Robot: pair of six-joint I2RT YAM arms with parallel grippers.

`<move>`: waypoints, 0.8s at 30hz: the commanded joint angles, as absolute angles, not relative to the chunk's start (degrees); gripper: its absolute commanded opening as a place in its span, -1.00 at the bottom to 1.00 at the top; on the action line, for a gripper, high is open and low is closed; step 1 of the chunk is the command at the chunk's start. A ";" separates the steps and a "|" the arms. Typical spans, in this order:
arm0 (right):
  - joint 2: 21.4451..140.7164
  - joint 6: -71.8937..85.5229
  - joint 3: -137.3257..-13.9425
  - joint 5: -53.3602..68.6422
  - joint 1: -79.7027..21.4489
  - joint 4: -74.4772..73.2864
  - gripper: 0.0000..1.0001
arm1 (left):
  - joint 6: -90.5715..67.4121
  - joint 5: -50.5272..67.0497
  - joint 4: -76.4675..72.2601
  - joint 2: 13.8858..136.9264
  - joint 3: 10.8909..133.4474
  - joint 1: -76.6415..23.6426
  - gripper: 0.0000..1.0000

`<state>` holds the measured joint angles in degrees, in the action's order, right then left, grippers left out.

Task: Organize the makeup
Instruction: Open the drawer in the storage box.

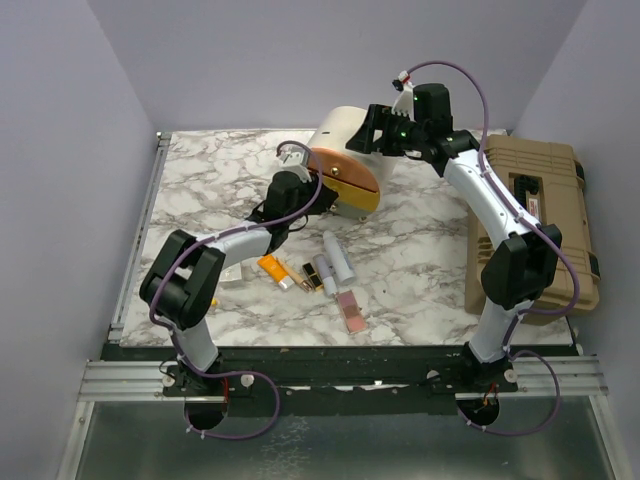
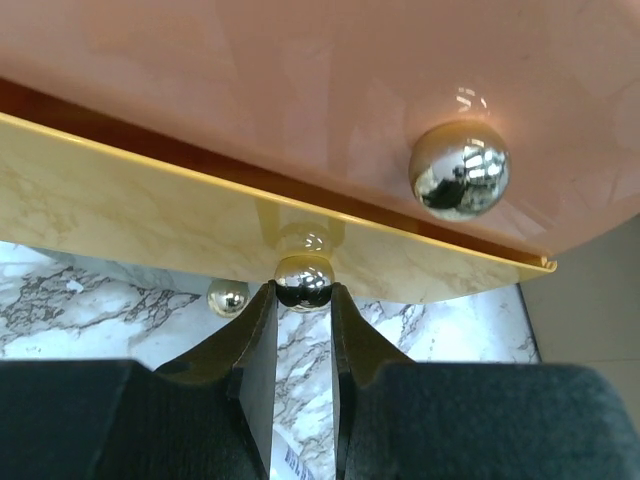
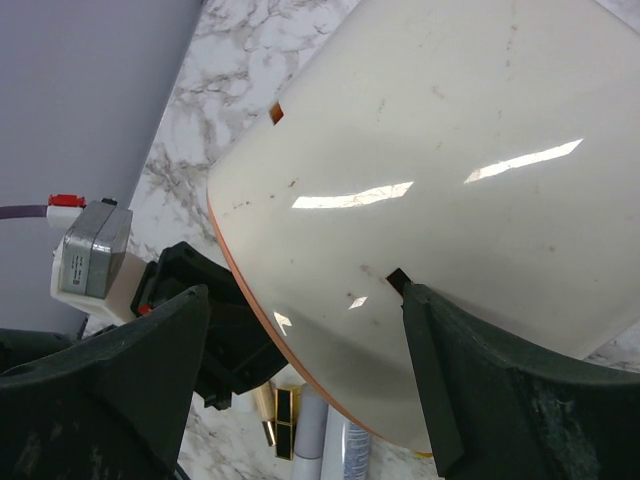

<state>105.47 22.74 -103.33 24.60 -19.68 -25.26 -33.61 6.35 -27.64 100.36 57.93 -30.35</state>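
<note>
Our left gripper [image 2: 303, 293] pinches a shiny gold ball knob [image 2: 303, 279]; our right gripper [image 3: 305, 292], spread, straddles the glossy cream case [image 3: 450, 180]. Slim makeup tubes [image 1: 337, 256] lie nearby.

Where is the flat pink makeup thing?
In the top view, the pink palette lies on the marble table near its front edge, about midway across, just on the near side of the white tubes.
</note>
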 commanded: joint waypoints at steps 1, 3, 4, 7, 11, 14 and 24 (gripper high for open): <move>107.19 23.87 -102.42 23.84 -20.83 -31.38 0.69 | -34.63 8.05 -28.30 96.74 54.39 -30.50 -0.81; 107.54 23.52 -102.85 23.62 -20.83 -31.90 0.69 | -34.79 8.08 -28.22 96.01 53.72 -30.50 -0.81; 107.69 23.48 -102.98 23.50 -20.83 -32.07 0.70 | -34.83 8.21 -28.09 95.72 53.44 -30.50 -0.81; 107.92 23.67 -103.19 23.80 -20.83 -32.00 0.70 | -34.44 8.54 -27.02 94.88 53.01 -30.50 -0.81; 107.54 23.69 -103.27 23.70 -20.74 -31.90 0.71 | -34.68 9.81 -25.73 93.14 50.43 -30.50 -0.81; 107.45 23.86 -103.15 24.37 -20.57 -31.87 0.72 | -35.48 9.89 -25.60 90.53 46.89 -30.56 -0.80; 108.03 25.02 -102.70 25.23 -20.46 -31.03 0.72 | -36.21 9.73 -24.96 85.90 43.57 -30.59 -0.75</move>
<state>105.47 23.62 -103.66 24.03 -19.81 -25.54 -34.94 7.51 -26.76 87.74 45.04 -30.39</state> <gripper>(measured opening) 0.858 0.227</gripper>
